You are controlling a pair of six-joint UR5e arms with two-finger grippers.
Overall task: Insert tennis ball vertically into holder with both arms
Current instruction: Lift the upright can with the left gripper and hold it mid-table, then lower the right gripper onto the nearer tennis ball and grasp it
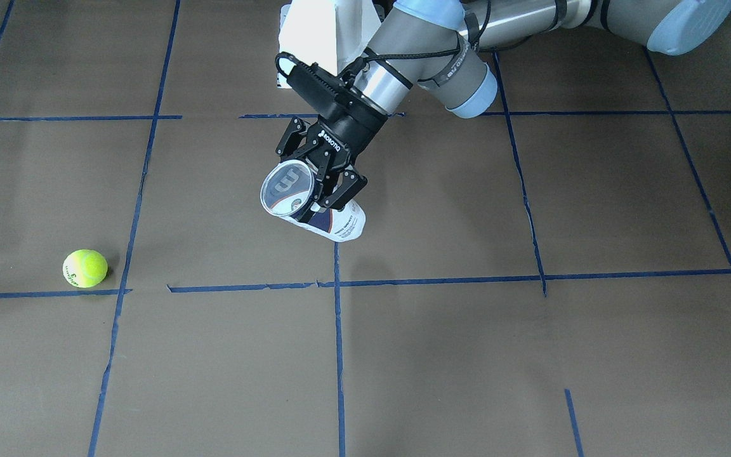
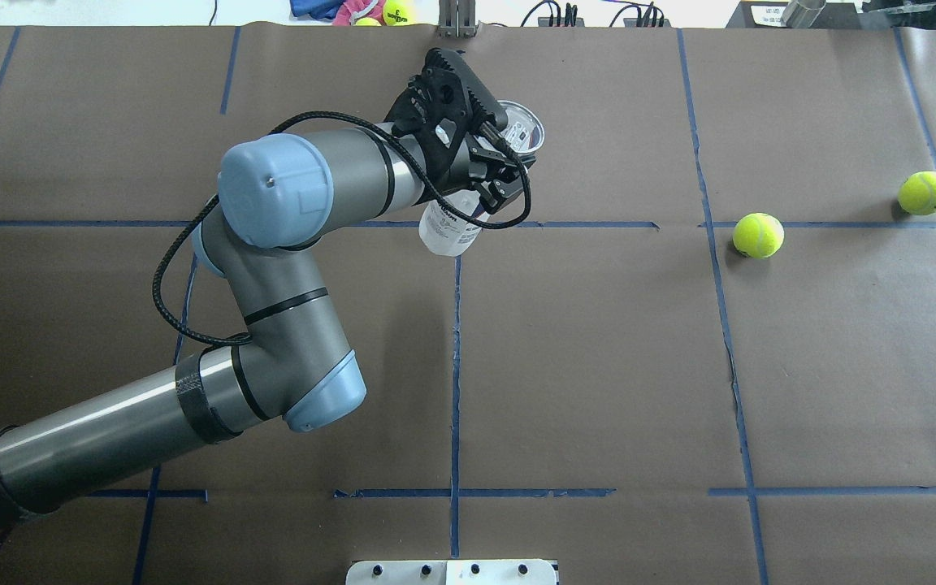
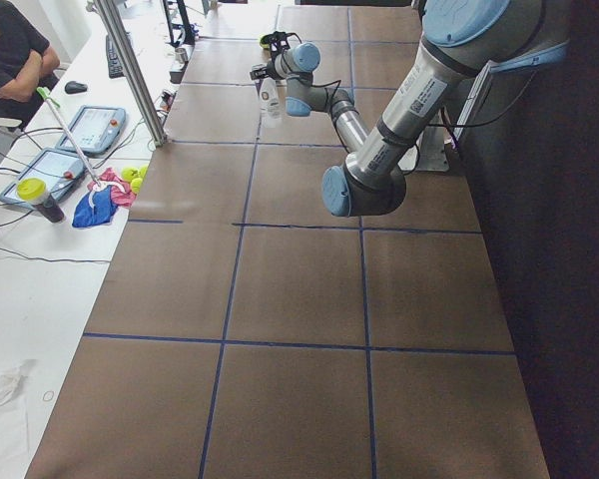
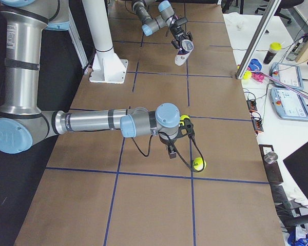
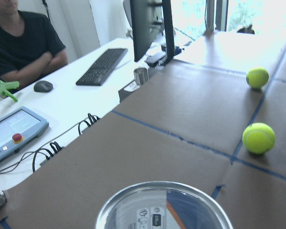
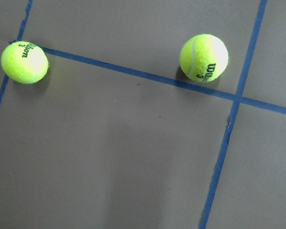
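left jaws clamp holder (image 1: 335, 223), lifted; long axis near upright, tilted, mouth up; right jaws: open.

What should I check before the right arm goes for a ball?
1. Left gripper shut on the holder: ok.
2. Holder vertical: not ok, tilted.
3. Holder mouth clear of a lid: cannot tell.
4. Tennis ball free on the table: ok; second ball lies apart from it.
5. Right gripper open: ok.
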